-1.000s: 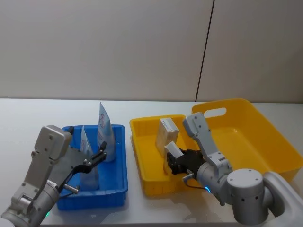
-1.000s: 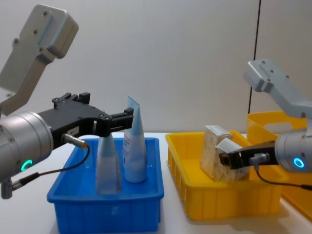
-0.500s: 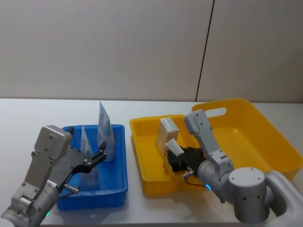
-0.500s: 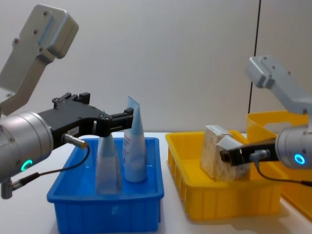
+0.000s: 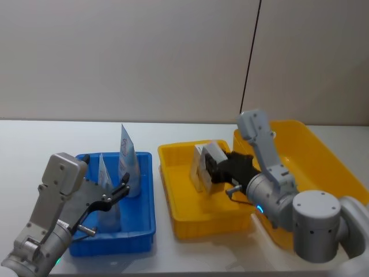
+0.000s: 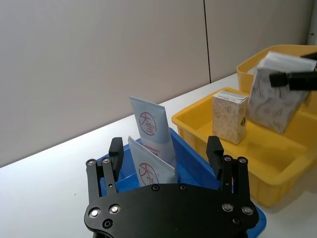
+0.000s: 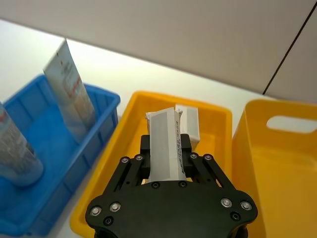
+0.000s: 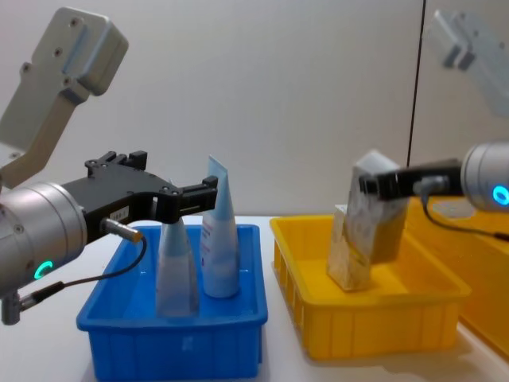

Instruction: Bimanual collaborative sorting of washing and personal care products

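Two pale tapered tubes with red logos stand in the blue tray [image 5: 145, 199]: a nearer tube [image 8: 176, 270] and a taller one [image 8: 221, 239] behind it. My left gripper [image 8: 208, 193] hovers open just over the nearer tube [image 6: 148, 173], with its fingers [image 6: 214, 148] on either side. My right gripper [image 5: 214, 164] is shut on a white marbled carton [image 8: 374, 215], holding it tilted in the air above the small yellow tray [image 8: 374, 330]. A second carton [image 6: 230, 116] stands upright in that tray, just behind the held carton [image 7: 167, 146].
A large yellow bin [image 5: 323, 164] with a handle slot sits directly right of the small yellow tray [image 5: 202, 222]. The blue tray [image 8: 175, 350] sits to its left. All three rest on a white table [image 5: 34, 144] in front of a plain wall.
My right gripper has lifted the carton up from the floor of the small yellow tray. The left arm and the tubes have not moved.
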Tool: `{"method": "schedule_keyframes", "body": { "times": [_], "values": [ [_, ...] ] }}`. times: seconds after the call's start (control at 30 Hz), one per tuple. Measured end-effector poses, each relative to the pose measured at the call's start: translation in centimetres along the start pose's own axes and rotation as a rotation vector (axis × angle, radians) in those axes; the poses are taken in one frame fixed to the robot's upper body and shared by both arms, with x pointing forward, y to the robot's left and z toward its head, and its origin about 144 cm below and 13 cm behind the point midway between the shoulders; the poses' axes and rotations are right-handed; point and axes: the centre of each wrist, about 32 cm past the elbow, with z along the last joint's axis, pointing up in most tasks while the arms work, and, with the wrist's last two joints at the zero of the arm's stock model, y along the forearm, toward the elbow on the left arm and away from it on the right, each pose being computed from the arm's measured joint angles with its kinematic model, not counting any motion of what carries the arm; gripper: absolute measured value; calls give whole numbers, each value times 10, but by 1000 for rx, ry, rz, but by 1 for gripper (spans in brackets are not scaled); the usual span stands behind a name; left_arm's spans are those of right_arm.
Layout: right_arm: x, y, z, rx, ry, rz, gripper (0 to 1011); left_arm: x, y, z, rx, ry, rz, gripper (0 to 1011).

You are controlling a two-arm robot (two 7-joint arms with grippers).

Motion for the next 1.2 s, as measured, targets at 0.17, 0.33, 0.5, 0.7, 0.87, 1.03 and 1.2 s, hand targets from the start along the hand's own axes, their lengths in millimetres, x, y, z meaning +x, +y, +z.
{"method": "schedule_keyframes", "body": {
  "times": [0.17,0.33,0.5,0.7,0.87,1.03,1.2],
  "values": [
    [2,-7,12,56,5,-1,304,0,0,0,0,0,0,1001],
    [5,-14,26,121,3,-5,304,0,0,0,0,0,0,1001],
    [10,-22,42,191,-4,-21,304,0,0,0,0,0,0,1001],
    [19,-32,53,246,-13,-53,304,0,0,0,0,0,0,1001],
    [29,-39,59,271,-23,-92,304,0,0,0,0,0,0,1001],
    [44,-49,61,277,-34,-148,304,0,0,0,0,0,0,1001],
    [55,-53,57,264,-39,-184,304,0,0,0,0,0,0,1001]
  ]
}}
